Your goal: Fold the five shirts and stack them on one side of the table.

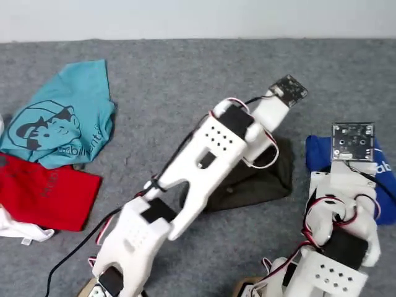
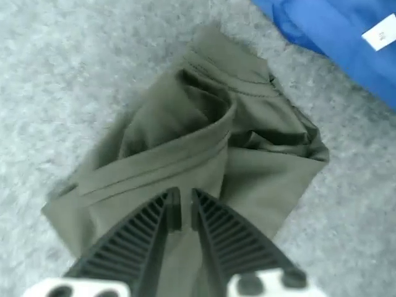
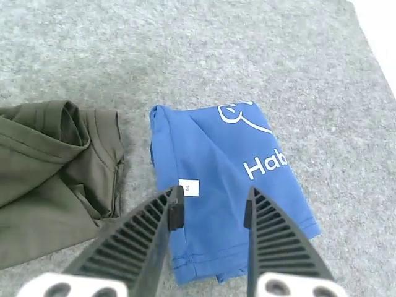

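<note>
A crumpled olive shirt (image 1: 260, 182) lies at the table's middle, with its folds bunched (image 2: 204, 136). My left gripper (image 2: 184, 205) hangs just above it, fingers shut with only a thin slit and no cloth between them. A folded blue shirt (image 1: 318, 154) with white print lies to the right of the olive one (image 3: 49, 179). My right gripper (image 3: 213, 207) stands open above the blue shirt (image 3: 229, 185), near its small white label. At the left are a teal shirt (image 1: 62, 117), a red shirt (image 1: 43, 192) and a white shirt (image 1: 18, 230), all unfolded.
Grey carpet-like cloth (image 1: 167, 74) covers the table. The left arm's white links (image 1: 198, 167) stretch diagonally from the front edge to the olive shirt. The right arm's body (image 1: 337, 247) sits at the front right. Bare cloth lies between the two groups of shirts.
</note>
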Tool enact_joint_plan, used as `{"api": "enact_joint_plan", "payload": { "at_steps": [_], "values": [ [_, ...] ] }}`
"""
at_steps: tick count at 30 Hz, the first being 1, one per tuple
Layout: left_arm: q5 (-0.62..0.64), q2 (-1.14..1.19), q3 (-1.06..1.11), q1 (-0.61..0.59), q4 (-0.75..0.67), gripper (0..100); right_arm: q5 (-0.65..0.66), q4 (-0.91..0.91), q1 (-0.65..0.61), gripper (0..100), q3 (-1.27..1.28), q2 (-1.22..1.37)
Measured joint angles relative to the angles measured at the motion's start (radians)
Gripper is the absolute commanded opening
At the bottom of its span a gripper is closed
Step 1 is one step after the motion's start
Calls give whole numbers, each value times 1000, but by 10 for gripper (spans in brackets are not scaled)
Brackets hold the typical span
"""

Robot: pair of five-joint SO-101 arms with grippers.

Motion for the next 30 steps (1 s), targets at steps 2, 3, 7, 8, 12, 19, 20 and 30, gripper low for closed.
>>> {"api": "enact_joint_plan", "payload": {
  "at_steps": [2,3,7,8,12,19,20,30],
  "values": [
    [0,68,-77,17,38,41,0,21,0,173,-18,-2],
    [0,100,-120,26,66,41,0,31,0,173,-26,-2],
    [0,163,-302,26,138,41,0,37,0,173,-34,-17],
    [0,161,-338,8,140,41,0,37,8,173,-34,-20],
    [0,160,-374,-149,146,41,0,37,25,172,-34,-20],
    [0,153,-230,-431,146,41,0,32,-60,172,-11,-18],
    [0,153,-187,-456,146,41,0,25,-98,172,-8,-14],
    [0,153,132,-641,143,41,0,-35,-471,171,-201,522]
  ]
}}
